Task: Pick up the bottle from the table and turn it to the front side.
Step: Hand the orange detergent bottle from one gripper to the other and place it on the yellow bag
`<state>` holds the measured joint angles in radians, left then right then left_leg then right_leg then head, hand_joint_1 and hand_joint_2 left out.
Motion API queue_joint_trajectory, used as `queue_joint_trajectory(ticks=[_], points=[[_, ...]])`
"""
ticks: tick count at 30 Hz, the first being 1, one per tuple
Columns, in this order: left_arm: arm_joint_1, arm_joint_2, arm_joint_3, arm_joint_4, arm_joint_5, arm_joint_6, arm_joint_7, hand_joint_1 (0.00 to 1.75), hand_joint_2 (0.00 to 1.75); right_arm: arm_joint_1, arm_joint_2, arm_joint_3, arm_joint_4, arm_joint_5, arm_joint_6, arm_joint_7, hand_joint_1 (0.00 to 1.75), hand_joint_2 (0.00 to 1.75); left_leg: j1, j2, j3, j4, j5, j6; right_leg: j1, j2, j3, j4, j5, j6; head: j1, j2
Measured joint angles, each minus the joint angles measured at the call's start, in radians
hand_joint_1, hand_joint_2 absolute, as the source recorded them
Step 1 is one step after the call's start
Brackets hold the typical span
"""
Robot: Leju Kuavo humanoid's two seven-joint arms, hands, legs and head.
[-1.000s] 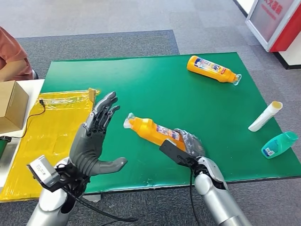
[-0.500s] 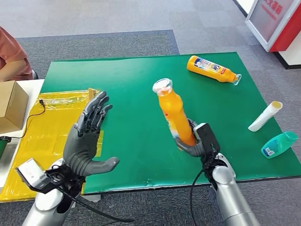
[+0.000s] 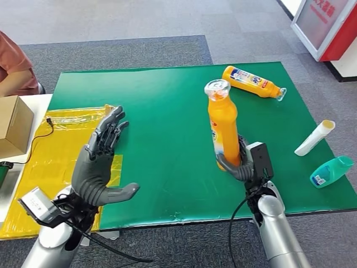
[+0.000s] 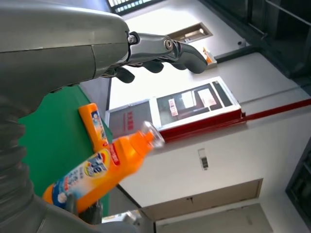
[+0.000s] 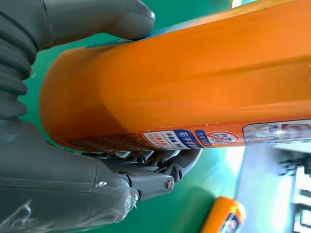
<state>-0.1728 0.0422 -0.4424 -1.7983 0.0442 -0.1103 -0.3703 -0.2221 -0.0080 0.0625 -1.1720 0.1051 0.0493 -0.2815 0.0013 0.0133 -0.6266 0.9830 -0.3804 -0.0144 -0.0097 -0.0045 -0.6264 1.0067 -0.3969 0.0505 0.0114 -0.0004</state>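
Orange bottle (image 3: 223,125) stands nearly upright right of centre, gripped low by the right hand (image 3: 241,162) so its label can likely be turned frontward, while the left hand (image 3: 99,162) waits open, lower left.

On the table, a mat (image 3: 168,111) covers the middle, with a plastic sheet (image 3: 54,162) to its left and a box (image 3: 14,125) further left. The right hand (image 3: 242,164) holds a bottle (image 3: 223,131) upright above the mat's right part; a second bottle (image 3: 252,82) lies behind it. A tube (image 3: 314,137) and a small bottle (image 3: 332,171) lie at the mat's right edge. The left hand (image 3: 99,162) is raised over the mat's left edge.
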Motion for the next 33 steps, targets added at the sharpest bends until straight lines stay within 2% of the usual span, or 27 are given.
queue_joint_trajectory(ticks=[5,11,15,20,30,33], points=[[0.013,0.017,0.015,0.0,0.029,0.042,-0.031,0.0,1.75,0.047,0.0,-0.006,-0.093,-0.127,0.042,-0.063,1.75,1.75,0.0,0.0,0.0,0.0,0.0,0.0,0.0,0.0,0.0,0.0,0.0,0.0,0.0,0.0],[0.008,0.027,0.089,0.007,0.124,0.071,-0.016,0.0,1.75,0.093,0.0,0.013,-0.244,-0.088,0.069,-0.15,1.75,1.75,0.0,0.0,-0.001,0.0,0.0,0.0,0.0,0.0,-0.001,0.0,0.0,0.0,0.0,0.0],[-0.024,0.024,0.141,0.041,0.215,0.069,0.025,0.0,1.75,0.103,0.0,0.048,-0.334,-0.043,0.028,-0.186,1.75,1.75,0.0,0.0,-0.001,0.0,0.0,0.0,0.0,0.0,-0.001,0.0,0.0,0.0,0.0,0.0],[-0.037,0.014,0.168,0.088,0.334,0.02,0.064,0.0,1.75,0.11,0.001,0.094,-0.419,0.074,-0.078,-0.216,1.75,1.75,0.0,0.0,-0.001,0.0,0.001,0.0,0.0,0.0,-0.001,0.0,0.0,0.0,0.0,0.0],[-0.042,0.002,0.178,0.124,0.351,0.013,0.071,0.0,1.75,0.121,0.001,0.129,-0.474,0.095,-0.093,-0.218,1.75,1.75,0.0,0.0,-0.001,0.0,0.001,0.0,0.0,0.0,-0.001,0.0,0.0,0.0,0.0,0.0],[-0.045,0.0,0.178,0.131,0.361,0.005,0.086,0.0,1.75,0.121,0.001,0.138,-0.48,0.152,-0.138,-0.229,1.75,1.75,0.0,0.0,-0.001,0.0,0.001,0.0,0.0,0.0,-0.001,0.0,0.0,0.0,0.0,0.0]])
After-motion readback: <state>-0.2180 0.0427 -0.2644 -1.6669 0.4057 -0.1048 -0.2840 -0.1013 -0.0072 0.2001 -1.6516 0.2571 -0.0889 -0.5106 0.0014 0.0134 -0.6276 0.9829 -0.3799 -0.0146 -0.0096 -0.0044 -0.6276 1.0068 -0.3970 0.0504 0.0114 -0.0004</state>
